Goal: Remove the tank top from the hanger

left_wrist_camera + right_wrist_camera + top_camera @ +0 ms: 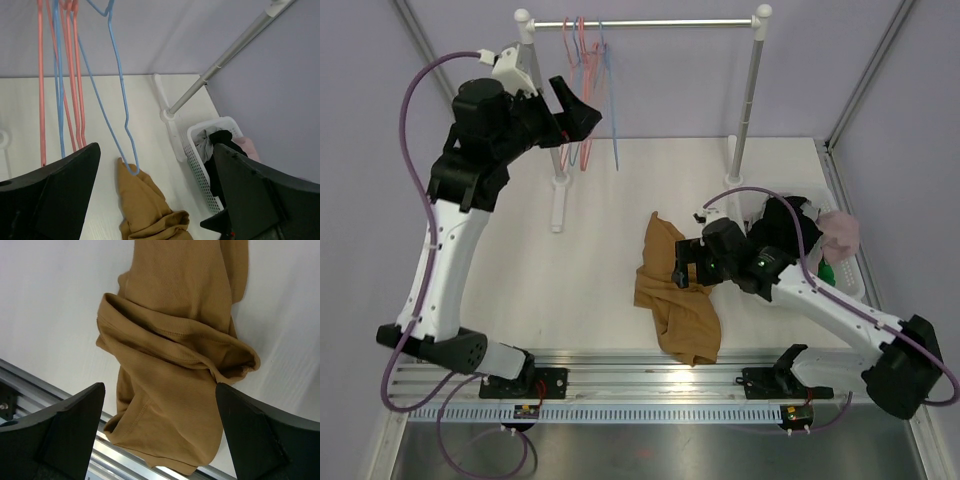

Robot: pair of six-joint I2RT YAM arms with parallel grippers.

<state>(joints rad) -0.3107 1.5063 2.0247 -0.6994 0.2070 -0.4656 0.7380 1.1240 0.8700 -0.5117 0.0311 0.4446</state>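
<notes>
Left pincer [156,165] is wide open with nothing in it, parked up at about 11 o'clock over the table [580,290], right in among the wire hangers. From its own camera there's a pink hanger [41,100] at 10 o'clock and a blue hanger [122,85] dangling pretty much dead ahead at 12. All of them look bare.

Right pincer [160,395] is spread open too, gripping nothing, and hovers just above the tank top [675,300]. That lies crumpled on the table at roughly 6 o'clock, clear of any hanger, so I'd call the job not done yet.

What worries me from here:

- The left arm backing out. Those hangers are thin, loose loops on the rod [650,22], and an open finger could hook one on the way and yank it off or set the whole bunch swinging.
- The tank top's near end spills past the table edge onto the metal track [620,375] at 6 o'clock. If the right arm pulls back low, it could drag the fabric further over, and it slides off or snags there.
- The basket [200,160] sits close at 3 o'clock of the right arm, already stuffed with clothes, so a wide swing that way could bump it.
</notes>
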